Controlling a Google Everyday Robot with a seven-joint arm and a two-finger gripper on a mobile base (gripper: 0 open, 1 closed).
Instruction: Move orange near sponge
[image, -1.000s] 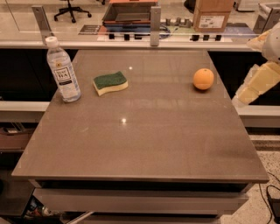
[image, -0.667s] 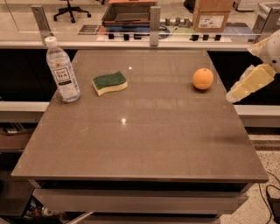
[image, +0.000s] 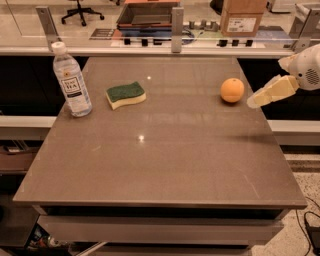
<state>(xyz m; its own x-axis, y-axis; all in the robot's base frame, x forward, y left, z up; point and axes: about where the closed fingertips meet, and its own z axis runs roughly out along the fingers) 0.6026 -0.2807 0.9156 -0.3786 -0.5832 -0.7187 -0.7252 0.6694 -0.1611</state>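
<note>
- bench (image: 160, 165): flat grey-brown top, the largest item; its smooth surface gives a round fruit nothing to stop against, so a glancing touch from the right would probably send the orange (image: 232, 90) rolling leftward across the top
- arm (image: 307, 70): reaches in over the right edge near the far right corner, its white housing angled down and leftward; the gripper (image: 259, 98) hovers just beside the orange, apart from it; it is spread wide open
- water bottle (image: 72, 82): upright near the left edge, toward the far left corner; an overlong push could topple it
- sponge (image: 126, 94): green face up, just right of the bottle
- orange: on the far half near the right edge, well apart from the sponge; not gripped
</note>
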